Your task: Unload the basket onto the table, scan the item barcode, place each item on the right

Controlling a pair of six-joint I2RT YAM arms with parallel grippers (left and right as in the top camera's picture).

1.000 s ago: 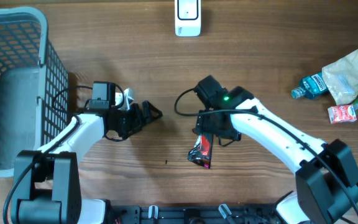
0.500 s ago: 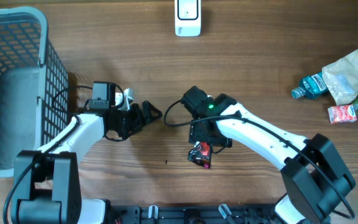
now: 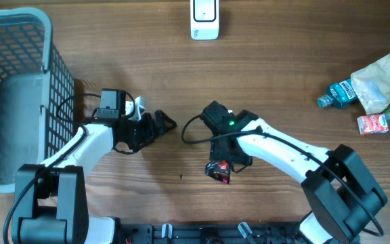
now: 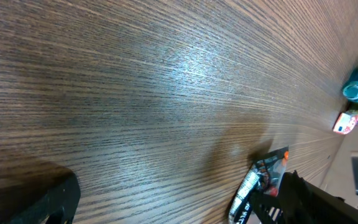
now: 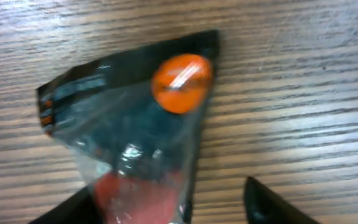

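On the wooden counter (image 3: 283,81) the right pincer (image 5: 173,208) sits right over the dark packet (image 5: 129,124) — fingers apart, straddling one end, nothing clamped. The packet's length runs ahead of the fingertips. The left pincer (image 3: 160,125), wide and empty, is farther off. The orange round sticker (image 5: 181,74) shows — print unreadable.

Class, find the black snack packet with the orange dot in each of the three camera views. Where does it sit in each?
Overhead: the black packet lies low in the picture, just right of centre.
Left wrist: it is near the bottom edge, right of centre.
Right wrist: it fills the middle of the picture, orange dot uppermost.
Shared landmark: the wood-grain table beneath it in all three.
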